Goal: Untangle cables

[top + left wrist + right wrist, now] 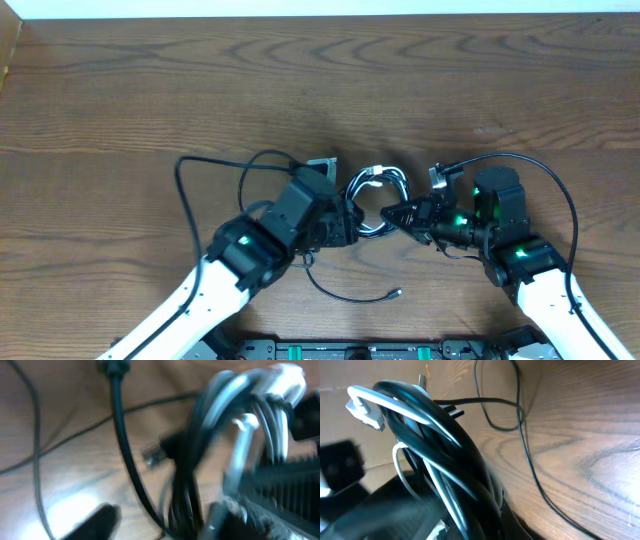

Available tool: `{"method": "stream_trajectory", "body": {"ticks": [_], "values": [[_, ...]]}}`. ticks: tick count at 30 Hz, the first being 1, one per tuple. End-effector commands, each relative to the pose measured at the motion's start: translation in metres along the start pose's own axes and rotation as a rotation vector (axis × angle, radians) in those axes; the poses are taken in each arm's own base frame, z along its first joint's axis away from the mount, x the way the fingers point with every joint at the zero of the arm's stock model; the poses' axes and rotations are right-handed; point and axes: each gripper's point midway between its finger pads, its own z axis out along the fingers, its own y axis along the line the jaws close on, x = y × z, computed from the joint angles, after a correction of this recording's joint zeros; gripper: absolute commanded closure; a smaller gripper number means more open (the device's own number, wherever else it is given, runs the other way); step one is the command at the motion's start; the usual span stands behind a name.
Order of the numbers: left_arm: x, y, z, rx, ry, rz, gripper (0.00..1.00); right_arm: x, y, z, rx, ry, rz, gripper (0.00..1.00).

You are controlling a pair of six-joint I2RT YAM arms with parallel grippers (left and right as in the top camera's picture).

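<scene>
Between left end effector [350,222] and right end effector [389,214], cables [372,180] sit bundled.

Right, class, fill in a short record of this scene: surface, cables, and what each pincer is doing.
surface: wooden table
cable coil: black and white cords looped together, centre
loose black cable: trailing from the coil, nearer the robot
left pincer: open, at the coil's left side
right pincer: shut on the coil

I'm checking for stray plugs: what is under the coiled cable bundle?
Through the coil only bare table shows; anything beneath its strands is covered.
</scene>
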Motion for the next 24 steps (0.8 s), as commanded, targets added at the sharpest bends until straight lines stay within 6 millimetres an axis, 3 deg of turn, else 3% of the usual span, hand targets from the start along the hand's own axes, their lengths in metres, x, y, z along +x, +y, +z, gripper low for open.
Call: {"method": "stream_trajectory", "body": {"ticks": [1,3,4,7,11,14,20,24], "values": [[-0.009,0.015,0.012,-0.084,-0.046,-0.105,0.72,0.010,0.009,-0.002,-0.044,0.055,-0.073,0.99],[-0.015,0.017,0.017,-0.094,-0.068,-0.145,0.86,0.013,0.010,-0.002,-0.059,0.073,-0.140,0.99],[-0.018,0.016,0.018,-0.088,-0.078,-0.159,0.89,0.015,0.012,-0.002,-0.068,0.084,-0.176,0.99],[-0.032,0.013,0.016,-0.057,-0.121,-0.208,0.90,0.024,0.017,-0.004,-0.111,0.125,-0.302,0.99],[-0.045,0.017,0.013,-0.045,-0.158,-0.282,0.90,0.046,0.043,-0.012,-0.287,0.221,-0.572,0.99],[-0.042,0.018,0.016,-0.042,-0.136,-0.297,0.89,0.059,0.067,-0.024,-0.441,0.262,-0.783,0.99],[-0.022,0.006,0.028,-0.002,-0.024,-0.286,0.90,0.059,0.092,-0.033,-0.540,0.201,-1.007,0.99],[-0.019,0.008,0.032,-0.012,-0.008,-0.287,0.90,0.082,0.101,-0.050,-0.675,0.287,-1.184,0.99]]}}
